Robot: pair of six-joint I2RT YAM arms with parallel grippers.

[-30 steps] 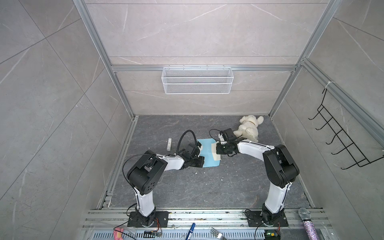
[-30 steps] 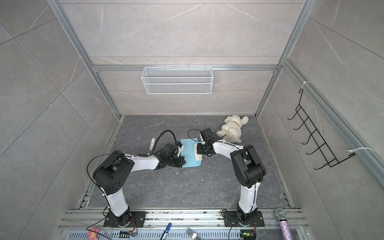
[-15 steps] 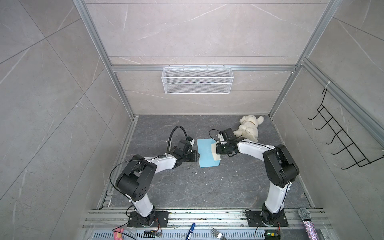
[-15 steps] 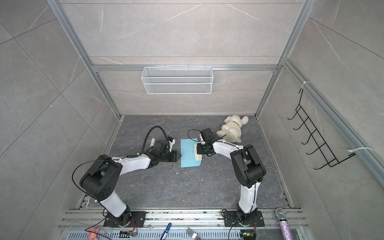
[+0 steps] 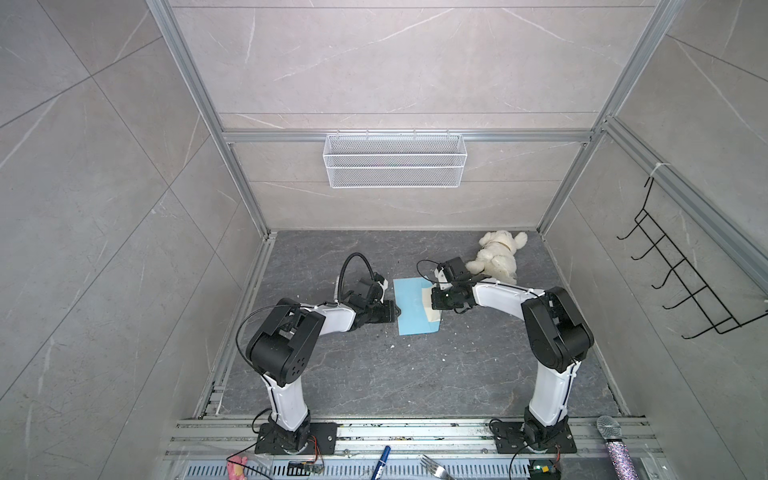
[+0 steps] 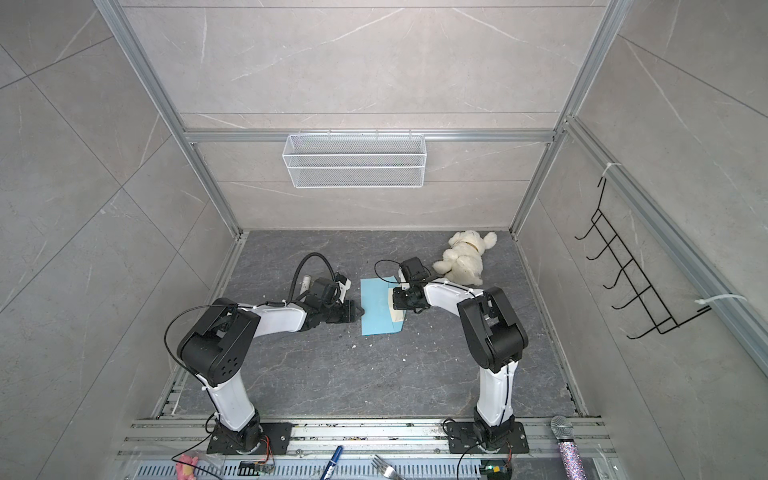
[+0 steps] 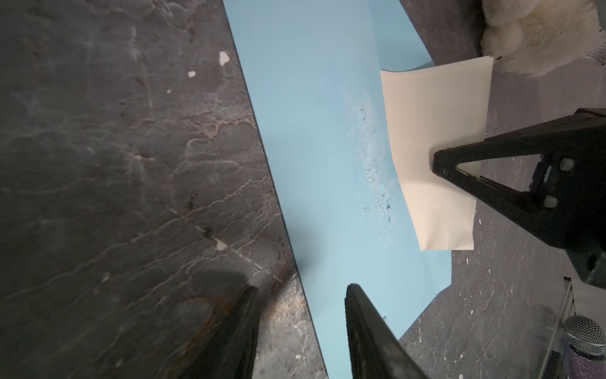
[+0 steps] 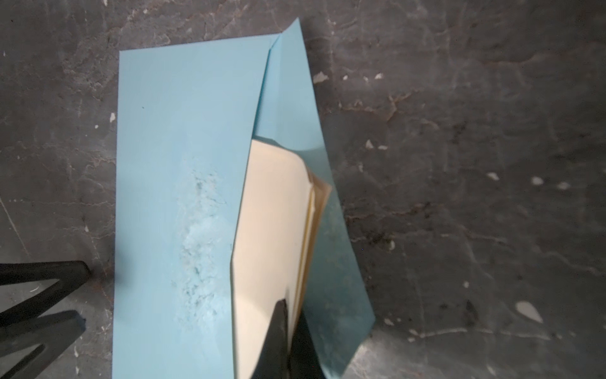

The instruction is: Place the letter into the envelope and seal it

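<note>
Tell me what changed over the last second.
The left gripper opened, pulled back leftward away from the envelope, then returned to its left edge. Its open jaws now straddle that edge. Unchanged: the right gripper stays shut on the letter, partly tucked into the envelope, which has not shifted.

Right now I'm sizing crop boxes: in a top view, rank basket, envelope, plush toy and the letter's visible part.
Largest: basket, though likely nearer the camera.
Then envelope and plush toy: too alike to rank.
Smallest: letter.
</note>
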